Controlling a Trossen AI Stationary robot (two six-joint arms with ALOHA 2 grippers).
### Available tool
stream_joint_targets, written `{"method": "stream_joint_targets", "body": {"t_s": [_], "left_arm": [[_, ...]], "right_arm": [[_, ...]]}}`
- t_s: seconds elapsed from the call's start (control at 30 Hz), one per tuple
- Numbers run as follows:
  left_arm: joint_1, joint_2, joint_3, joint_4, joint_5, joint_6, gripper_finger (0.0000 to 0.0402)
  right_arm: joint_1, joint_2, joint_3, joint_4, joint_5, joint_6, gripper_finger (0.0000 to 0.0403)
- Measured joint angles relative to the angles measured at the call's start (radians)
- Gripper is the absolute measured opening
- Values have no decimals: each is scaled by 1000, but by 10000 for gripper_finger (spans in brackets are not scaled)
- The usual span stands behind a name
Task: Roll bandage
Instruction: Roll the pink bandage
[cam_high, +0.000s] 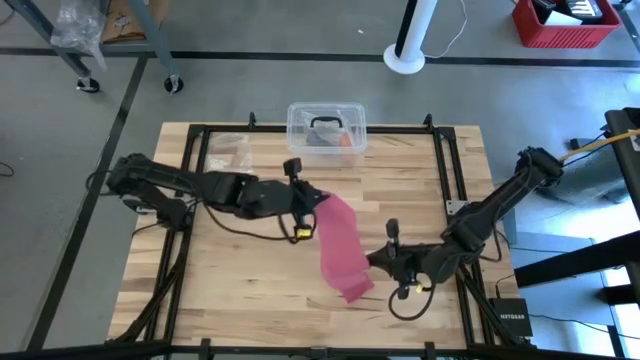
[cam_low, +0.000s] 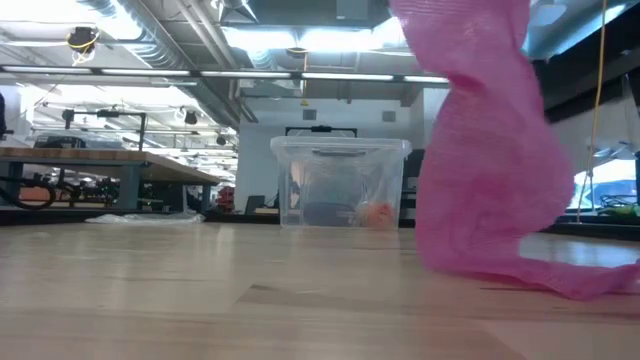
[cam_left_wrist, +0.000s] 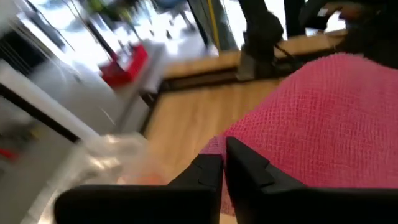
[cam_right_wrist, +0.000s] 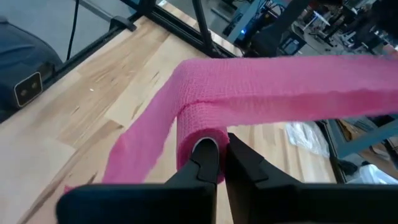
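Observation:
The pink-red bandage (cam_high: 338, 245) runs as a wide strip between my two grippers above the middle of the table. In the low view the bandage (cam_low: 480, 150) hangs down from above, and its lower part (cam_low: 575, 278) lies on the wood. My left gripper (cam_high: 308, 207) is shut on the strip's upper end. My right gripper (cam_high: 376, 262) is shut at a small rolled part (cam_right_wrist: 198, 127) of the bandage. Neither gripper shows in the low view. My left gripper pinches the bandage's edge (cam_left_wrist: 219, 147) between its two fingers, coming from the table's left, slanting a little down. The strip spreads out wide beyond the fingers, raised off the table. My right gripper pinches the near end of the rolled part (cam_right_wrist: 204, 144) between its two fingertips, coming from the table's right, slanting a little down. From the roll the strip (cam_right_wrist: 298, 84) leads away to the other gripper. A loose part (cam_right_wrist: 127, 155) trails down to the wood.
A clear plastic box (cam_high: 326, 127) with a black handle stands at the far middle of the table. A small clear bag (cam_high: 230, 150) lies at the far left. A black frame (cam_high: 442, 170) runs around the work area.

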Motion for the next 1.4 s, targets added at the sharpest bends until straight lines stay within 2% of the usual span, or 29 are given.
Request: {"method": "stream_joint_targets", "body": {"t_s": [0.27, 0.43, 0.67, 0.93, 0.97, 1.07, 1.1, 1.2, 1.33, 1.4], "left_arm": [[31, 116, 0, -77, 36, -78, 129], [26, 82, 19, -167, 85, -127, 177], [10, -54, 71, -197, 244, -210, 194], [75, -52, 43, -190, 272, -215, 195], [86, -50, 35, -206, 329, -234, 195], [135, -52, 47, -241, 618, -305, 196], [147, -60, 59, -247, 665, -324, 196], [157, -97, 77, -274, 644, -328, 196], [157, -162, 77, -239, 509, -258, 196], [150, -197, 77, -189, 409, -233, 196]], "right_arm": [[0, 9, 0, 51, -23, -36, 12], [0, 9, 0, 50, -23, -18, 12], [-1, 8, 0, 115, -23, -14, 14], [-62, 8, 0, 184, -64, 10, 14], [-73, 8, 0, 185, -75, 15, 14], [-98, 8, 0, 166, -96, 35, 15], [-105, 8, 0, 163, -102, 40, 15], [-113, 8, 0, 164, -104, 42, 15], [-113, 8, 0, 171, -81, 44, 16], [-113, 8, 0, 171, -68, 50, 16]]}}
